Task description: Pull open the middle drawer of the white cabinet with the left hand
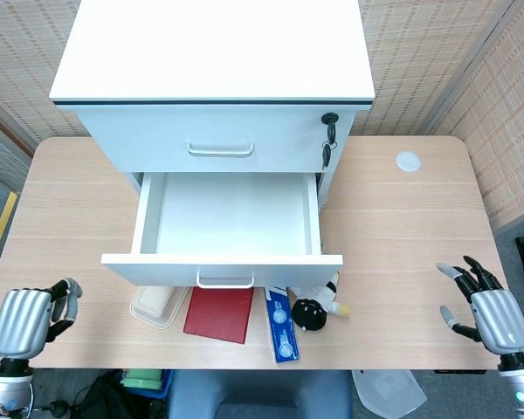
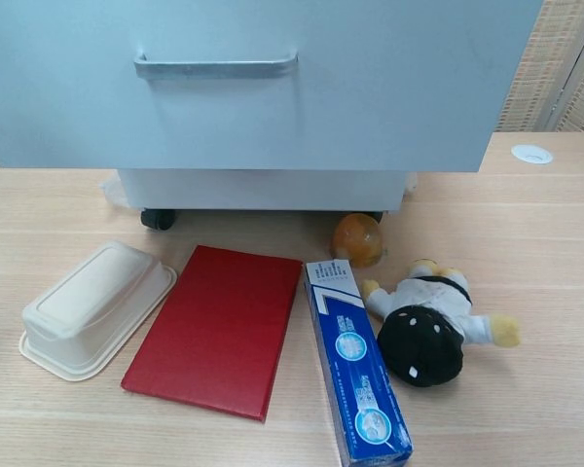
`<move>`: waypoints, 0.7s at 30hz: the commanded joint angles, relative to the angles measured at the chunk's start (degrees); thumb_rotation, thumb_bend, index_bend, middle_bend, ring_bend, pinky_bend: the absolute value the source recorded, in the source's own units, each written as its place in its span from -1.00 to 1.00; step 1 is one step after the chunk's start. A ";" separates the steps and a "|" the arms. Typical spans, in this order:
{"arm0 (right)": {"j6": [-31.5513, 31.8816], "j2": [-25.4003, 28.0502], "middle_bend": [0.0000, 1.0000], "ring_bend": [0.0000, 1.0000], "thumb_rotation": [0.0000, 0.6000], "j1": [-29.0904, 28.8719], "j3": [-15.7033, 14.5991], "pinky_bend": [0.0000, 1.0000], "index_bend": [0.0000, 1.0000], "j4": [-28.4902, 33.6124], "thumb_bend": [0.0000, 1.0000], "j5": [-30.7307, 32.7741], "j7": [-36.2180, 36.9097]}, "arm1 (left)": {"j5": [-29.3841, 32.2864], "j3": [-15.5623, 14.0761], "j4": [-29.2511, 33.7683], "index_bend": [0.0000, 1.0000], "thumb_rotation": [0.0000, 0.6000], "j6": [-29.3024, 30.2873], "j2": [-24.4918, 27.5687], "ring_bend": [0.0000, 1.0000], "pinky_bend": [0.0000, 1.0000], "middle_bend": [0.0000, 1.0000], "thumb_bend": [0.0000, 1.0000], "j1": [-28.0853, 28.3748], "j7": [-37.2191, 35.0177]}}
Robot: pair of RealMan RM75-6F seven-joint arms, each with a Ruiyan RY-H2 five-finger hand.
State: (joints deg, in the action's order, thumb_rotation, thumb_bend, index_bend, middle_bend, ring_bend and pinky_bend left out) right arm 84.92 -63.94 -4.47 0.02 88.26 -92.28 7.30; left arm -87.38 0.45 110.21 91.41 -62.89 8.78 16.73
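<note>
**Inspector:** Two hands were in the head view, both well clear of the white cabinet. The middle drawer stood pulled out over the table, its inside bare, its handle free.

**Clerk:** And the left hand?

**Inspector:** The left hand sat at the table's near left corner, fingers curled in, gripping nothing. The right hand was at the near right corner, fingers spread, also holding nothing.

**Clerk:** Below the drawer?

**Inspector:** In the chest view, a cream lidded container lay beside a red book; a blue toothpaste box lay just right of the book, with a doll beside it and an orange ball near the cabinet's base.

**Clerk:** The top drawer?

**Inspector:** Closed, keys hanging from its lock.
</note>
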 commanded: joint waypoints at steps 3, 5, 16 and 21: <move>-0.25 -0.20 -0.51 -0.71 1.00 -0.30 0.18 -0.63 -0.63 -0.17 -0.38 0.09 0.11 | 6.10 0.85 -3.97 0.22 1.00 -1.70 -0.10 0.64 0.38 0.59 0.13 -1.83 0.75; 0.17 -0.33 -0.51 -0.71 1.00 -0.32 0.49 -0.63 -0.63 -0.28 -0.39 0.11 -0.33 | 7.32 1.19 -5.79 0.17 1.00 -1.43 -1.06 0.58 0.33 0.54 0.04 -2.41 0.50; 1.26 -1.23 -0.51 -0.71 1.00 0.74 0.65 -0.63 -0.63 -0.42 -0.38 1.39 -2.35 | 6.92 1.43 -10.01 -0.48 1.00 -0.85 -4.80 -0.22 -0.20 -0.32 -0.34 -3.34 3.16; 1.65 -1.43 -0.51 -0.71 1.00 1.24 0.54 -0.63 -0.63 -0.59 -0.39 1.69 -2.34 | 6.08 1.51 -11.47 -0.49 1.00 -0.77 -6.19 -0.22 -0.24 -0.34 -0.34 -3.51 3.26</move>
State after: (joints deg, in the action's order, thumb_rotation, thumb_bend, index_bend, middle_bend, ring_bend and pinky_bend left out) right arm 86.56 -65.38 -3.21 0.56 87.66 -90.58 4.97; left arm -81.16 1.91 98.88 90.59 -68.91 5.31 20.06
